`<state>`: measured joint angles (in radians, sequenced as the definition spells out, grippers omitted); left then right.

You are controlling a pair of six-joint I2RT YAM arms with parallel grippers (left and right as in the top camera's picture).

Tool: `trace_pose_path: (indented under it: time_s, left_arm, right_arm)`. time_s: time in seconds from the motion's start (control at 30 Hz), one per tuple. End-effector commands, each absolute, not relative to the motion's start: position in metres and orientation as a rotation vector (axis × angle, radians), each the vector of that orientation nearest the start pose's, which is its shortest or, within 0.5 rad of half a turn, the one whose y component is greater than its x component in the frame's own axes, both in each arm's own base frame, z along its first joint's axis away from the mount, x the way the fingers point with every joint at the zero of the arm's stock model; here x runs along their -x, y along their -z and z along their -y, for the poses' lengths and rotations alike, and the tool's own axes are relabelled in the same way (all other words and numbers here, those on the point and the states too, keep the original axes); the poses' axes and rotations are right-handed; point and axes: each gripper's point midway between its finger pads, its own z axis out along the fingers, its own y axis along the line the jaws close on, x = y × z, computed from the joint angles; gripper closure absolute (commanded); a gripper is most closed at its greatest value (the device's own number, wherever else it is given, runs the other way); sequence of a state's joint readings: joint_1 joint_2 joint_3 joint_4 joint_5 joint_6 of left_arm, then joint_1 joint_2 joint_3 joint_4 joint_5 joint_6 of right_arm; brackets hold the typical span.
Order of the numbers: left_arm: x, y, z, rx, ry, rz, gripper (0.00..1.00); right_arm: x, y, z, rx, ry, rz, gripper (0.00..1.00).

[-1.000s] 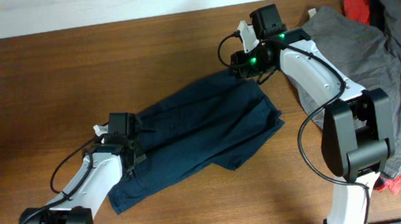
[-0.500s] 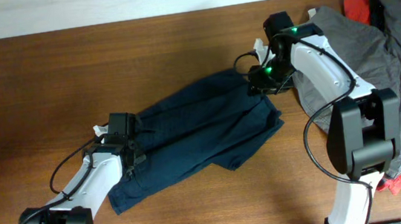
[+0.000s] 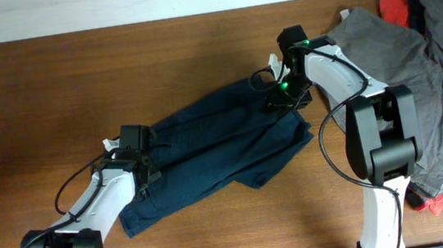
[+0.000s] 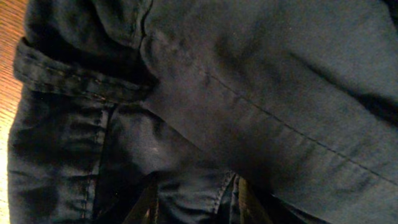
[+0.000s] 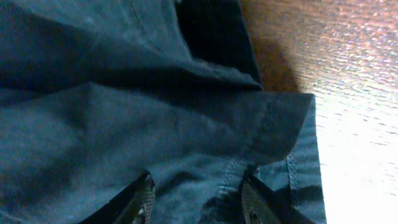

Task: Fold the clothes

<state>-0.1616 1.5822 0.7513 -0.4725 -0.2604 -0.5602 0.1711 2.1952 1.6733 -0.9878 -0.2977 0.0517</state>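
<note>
right end effector (image 5: 196, 202) open over navy shorts (image 3: 216, 153) hem | left end effector (image 4: 196, 205) part open too, fingertips cut off

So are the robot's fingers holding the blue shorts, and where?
No, neither hand is. The right fingers are open over the navy shorts at a stitched hem corner. The left fingers are part open at the cloth near the other end, not gripping it.

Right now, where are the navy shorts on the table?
In the overhead view the navy shorts lie spread diagonally mid-table, between the left gripper and right gripper, left of the grey garments.
</note>
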Motion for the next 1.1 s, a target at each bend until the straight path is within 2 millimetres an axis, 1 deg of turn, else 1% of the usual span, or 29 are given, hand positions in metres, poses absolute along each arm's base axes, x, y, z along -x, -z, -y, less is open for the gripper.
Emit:
trace_pose_path:
  time_s: [0.0, 0.03, 0.07, 0.1, 0.13, 0.23, 0.27, 0.3, 0.37, 0.4, 0.43, 0.47, 0.53, 0.63, 0.73, 0.97, 1.07]
  left_arm:
    - [-0.288, 0.004, -0.003, 0.595, -0.274, -2.767, 0.58]
    - [-0.288, 0.004, -0.003, 0.595, -0.274, -2.767, 0.58]
    - [-0.288, 0.004, -0.003, 0.595, -0.274, -2.767, 0.58]
    - [-0.288, 0.004, -0.003, 0.595, -0.274, -2.766, 0.58]
    - [-0.288, 0.004, -0.003, 0.595, -0.274, -2.767, 0.58]
    - [-0.287, 0.004, -0.003, 0.595, -0.275, -2.767, 0.58]
    - [-0.287, 0.004, -0.003, 0.595, -0.275, -2.767, 0.58]
    - [-0.287, 0.004, -0.003, 0.595, -0.274, -2.767, 0.58]
    - [-0.287, 0.004, -0.003, 0.594, -0.275, -2.768, 0.57]
    - [-0.287, 0.004, -0.003, 0.595, -0.275, -2.768, 0.58]
    - [-0.287, 0.004, -0.003, 0.595, -0.275, -2.767, 0.58]
    - [-0.288, 0.004, -0.003, 0.595, -0.275, -2.766, 0.58]
    - [-0.287, 0.004, -0.003, 0.595, -0.274, -2.767, 0.57]
    - [-0.287, 0.004, -0.003, 0.595, -0.274, -2.767, 0.57]
    - [-0.287, 0.004, -0.003, 0.595, -0.274, -2.767, 0.58]
    - [-0.286, 0.004, -0.003, 0.595, -0.277, -2.772, 0.58]
    - [-0.286, 0.004, -0.003, 0.595, -0.279, -2.775, 0.57]
  right_arm:
    - [-0.415, -0.017, -0.127, 0.217, -0.482, -3.074, 0.55]
    - [-0.415, -0.017, -0.128, 0.22, -0.485, -3.073, 0.66]
    - [-0.415, -0.017, -0.128, 0.222, -0.486, -3.073, 0.7]
    - [-0.414, -0.018, -0.13, 0.241, -0.493, -3.07, 0.82]
    - [-0.415, -0.018, -0.131, 0.246, -0.496, -3.066, 0.96]
    - [-0.422, -0.02, -0.137, 0.252, -0.542, -3.024, 0.96]
    - [-0.426, -0.022, -0.137, 0.254, -0.538, -3.008, 0.96]
    - [-0.43, -0.025, -0.132, 0.245, -0.509, -3.0, 0.96]
    - [-0.433, -0.034, -0.124, 0.222, -0.491, -2.992, 0.92]
    - [-0.435, -0.045, -0.116, 0.195, -0.49, -2.983, 0.77]
    - [-0.437, -0.052, -0.11, 0.175, -0.488, -2.978, 0.62]
    - [-0.437, -0.055, -0.104, 0.153, -0.487, -2.98, 0.55]
    - [-0.434, -0.053, -0.099, 0.135, -0.486, -2.996, 0.55]
    - [-0.43, -0.046, -0.098, 0.135, -0.483, -3.01, 0.55]
    - [-0.427, -0.04, -0.104, 0.154, -0.484, -3.025, 0.55]
    - [-0.418, -0.024, -0.126, 0.228, -0.488, -3.062, 0.55]
    - [-0.418, -0.023, -0.129, 0.237, -0.49, -3.063, 0.55]
